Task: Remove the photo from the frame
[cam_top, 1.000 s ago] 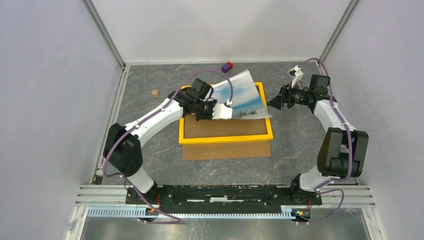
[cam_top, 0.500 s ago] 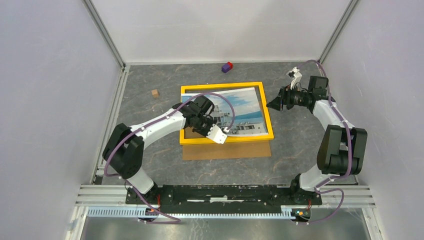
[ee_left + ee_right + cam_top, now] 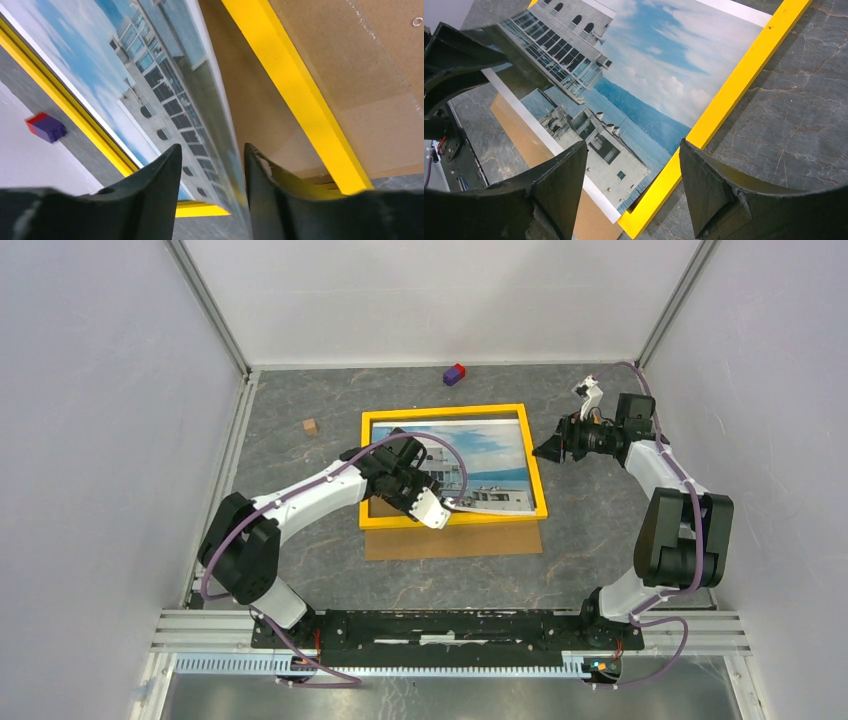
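Note:
The photo (image 3: 470,455), a white building by water under blue sky, lies face up over the yellow frame (image 3: 536,465). Its near edge is raised slightly above the brown panel inside the frame. My left gripper (image 3: 440,510) is at that near edge. In the left wrist view its jaws (image 3: 212,155) stand apart, open, and the thin edge of the photo (image 3: 150,75) runs between them beside the frame's yellow bar (image 3: 295,85). My right gripper (image 3: 545,450) hovers open just off the frame's right side, beside the middle of the frame's border (image 3: 734,85).
A loose brown backing board (image 3: 455,540) lies on the table, sticking out from under the frame's near side. A purple-and-red block (image 3: 454,374) sits by the back wall. A small brown cube (image 3: 311,426) lies at the left. White walls close in the table.
The left gripper brought the curled, lifted photo down and towards me until it lay over the frame, then its jaws parted. The right arm has barely moved.

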### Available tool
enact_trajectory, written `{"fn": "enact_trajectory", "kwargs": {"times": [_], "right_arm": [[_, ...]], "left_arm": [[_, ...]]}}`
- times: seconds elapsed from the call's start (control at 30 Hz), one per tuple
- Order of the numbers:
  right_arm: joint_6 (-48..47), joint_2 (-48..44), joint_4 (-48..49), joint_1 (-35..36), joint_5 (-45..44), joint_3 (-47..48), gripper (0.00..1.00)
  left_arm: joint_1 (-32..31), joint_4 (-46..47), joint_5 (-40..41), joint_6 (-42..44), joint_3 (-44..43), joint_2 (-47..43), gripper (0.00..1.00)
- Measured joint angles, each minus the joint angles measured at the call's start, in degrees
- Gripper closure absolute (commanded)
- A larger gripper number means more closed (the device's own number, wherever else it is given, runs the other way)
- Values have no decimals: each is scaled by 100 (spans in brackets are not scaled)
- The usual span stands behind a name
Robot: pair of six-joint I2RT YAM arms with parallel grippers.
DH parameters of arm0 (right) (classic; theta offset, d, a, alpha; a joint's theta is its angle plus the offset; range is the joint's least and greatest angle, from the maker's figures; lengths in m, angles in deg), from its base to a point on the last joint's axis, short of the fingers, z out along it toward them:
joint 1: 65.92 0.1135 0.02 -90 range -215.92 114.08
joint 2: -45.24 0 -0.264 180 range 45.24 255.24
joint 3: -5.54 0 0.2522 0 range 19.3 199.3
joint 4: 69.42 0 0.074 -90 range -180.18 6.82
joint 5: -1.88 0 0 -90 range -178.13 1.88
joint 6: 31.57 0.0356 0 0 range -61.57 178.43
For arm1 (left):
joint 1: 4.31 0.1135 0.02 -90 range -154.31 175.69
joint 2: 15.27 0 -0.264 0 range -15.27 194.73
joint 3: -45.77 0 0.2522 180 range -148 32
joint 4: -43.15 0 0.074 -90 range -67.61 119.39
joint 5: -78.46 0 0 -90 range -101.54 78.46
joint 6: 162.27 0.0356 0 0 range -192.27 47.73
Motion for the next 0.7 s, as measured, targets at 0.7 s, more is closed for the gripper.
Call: {"fn": "enact_trajectory", "kwargs": {"times": [0.7], "right_arm": [[-127,815,-107,396,-1488,385,35]], "left_arm": [[2809,-153,-514,-7591,-1453,278,6]]}}
